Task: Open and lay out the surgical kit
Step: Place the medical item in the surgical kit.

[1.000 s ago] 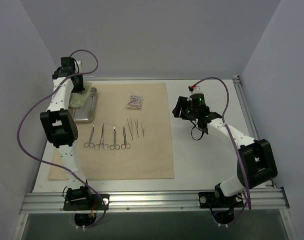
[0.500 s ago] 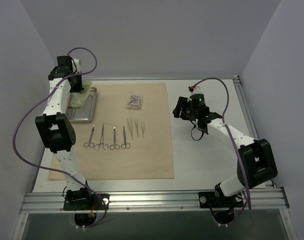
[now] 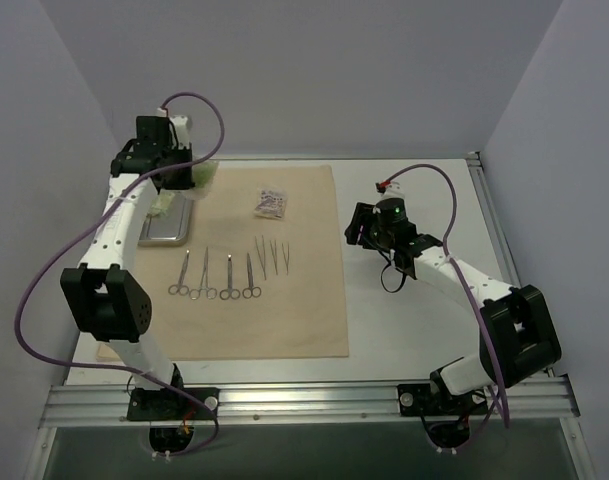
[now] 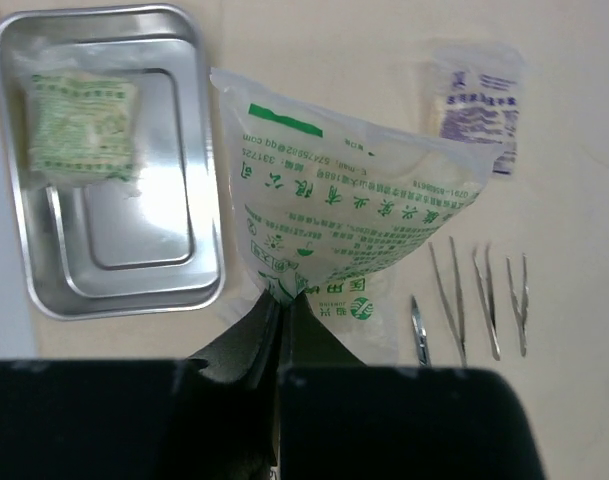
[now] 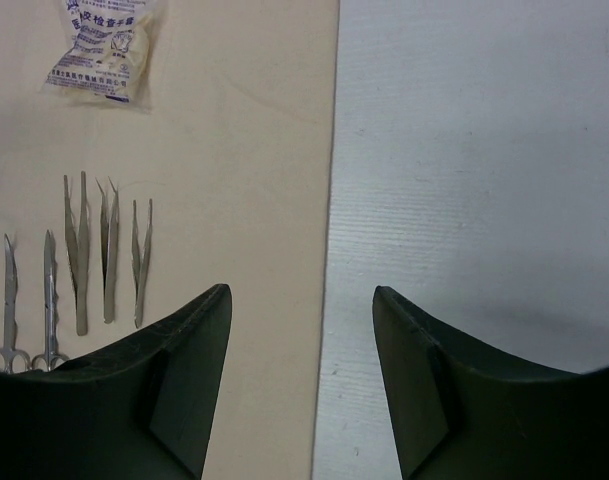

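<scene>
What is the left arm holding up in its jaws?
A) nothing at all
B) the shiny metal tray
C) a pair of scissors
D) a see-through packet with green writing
D. In the left wrist view the left gripper has its jaws pinched shut on a corner of the packet with green writing, lifted above the cloth, while the metal tray lies below with another green packet in it.

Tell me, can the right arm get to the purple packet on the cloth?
Probably yes. The right gripper is open and empty, hovering at the beige cloth's right edge. The purple packet lies flat by itself, with bare cloth between them. The left gripper, holding a green packet, is off to the side.
</scene>
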Motion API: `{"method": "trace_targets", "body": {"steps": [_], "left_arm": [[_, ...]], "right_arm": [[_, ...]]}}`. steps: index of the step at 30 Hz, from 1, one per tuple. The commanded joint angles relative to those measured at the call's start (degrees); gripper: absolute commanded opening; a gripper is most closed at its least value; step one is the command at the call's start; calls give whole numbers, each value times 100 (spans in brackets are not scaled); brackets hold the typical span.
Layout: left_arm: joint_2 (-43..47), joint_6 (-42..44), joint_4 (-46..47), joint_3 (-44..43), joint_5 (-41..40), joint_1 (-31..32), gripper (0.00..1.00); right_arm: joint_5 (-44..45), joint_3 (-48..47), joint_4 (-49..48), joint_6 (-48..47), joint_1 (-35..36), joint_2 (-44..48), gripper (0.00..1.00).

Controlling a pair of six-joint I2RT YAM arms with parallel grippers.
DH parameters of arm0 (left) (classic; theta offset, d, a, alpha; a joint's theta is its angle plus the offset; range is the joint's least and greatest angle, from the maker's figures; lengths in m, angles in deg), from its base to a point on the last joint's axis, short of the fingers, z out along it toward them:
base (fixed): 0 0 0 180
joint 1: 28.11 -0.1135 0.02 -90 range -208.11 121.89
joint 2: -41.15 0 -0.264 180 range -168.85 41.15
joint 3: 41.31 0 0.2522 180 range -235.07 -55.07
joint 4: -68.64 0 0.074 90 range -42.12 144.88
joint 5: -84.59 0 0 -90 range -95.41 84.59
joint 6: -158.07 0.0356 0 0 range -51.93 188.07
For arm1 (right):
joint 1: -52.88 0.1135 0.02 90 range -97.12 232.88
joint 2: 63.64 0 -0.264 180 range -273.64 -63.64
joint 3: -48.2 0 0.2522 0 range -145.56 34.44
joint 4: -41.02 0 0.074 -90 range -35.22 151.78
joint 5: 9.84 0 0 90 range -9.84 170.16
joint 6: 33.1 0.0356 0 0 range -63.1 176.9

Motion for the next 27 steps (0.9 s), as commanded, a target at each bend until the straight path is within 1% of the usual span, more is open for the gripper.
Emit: {"method": "trace_targets", "body": {"steps": [1,2,5,8,11,15,16,20,25,27], "left_arm": [[-30,-169,333,267,2,462,2],[-109,-178,324,276,-24,663,2],[-538,-239,359,224,-33,954,2],[-942,-354,569,162,-15,1043,2],[-1443,-529,684,-48,-24,1026,2],[-2086,-591,868,-697,-226,999,2],[-2209,-600,877,-787,-435,999,2],[-2832,-723,843,-1121,-481,999,3],[-3194,-1039,790,-1411,-578,850,6],[-3273,-1197,798,-1429,-578,797,9]], "right_arm": [[217,-163,-130,-60,5,63,54],[191,-172,-165,-51,-4,28,54],[156,-207,-183,-25,-4,1,54],[156,-225,-148,-16,-4,19,54],[200,-243,-78,-25,-13,45,54],[226,-278,-8,-42,-21,63,54],[235,-295,10,-42,-22,63,54],[235,-287,54,-42,-21,133,54],[235,-287,124,-69,-22,186,54],[401,-269,133,-60,-30,212,54]]}}
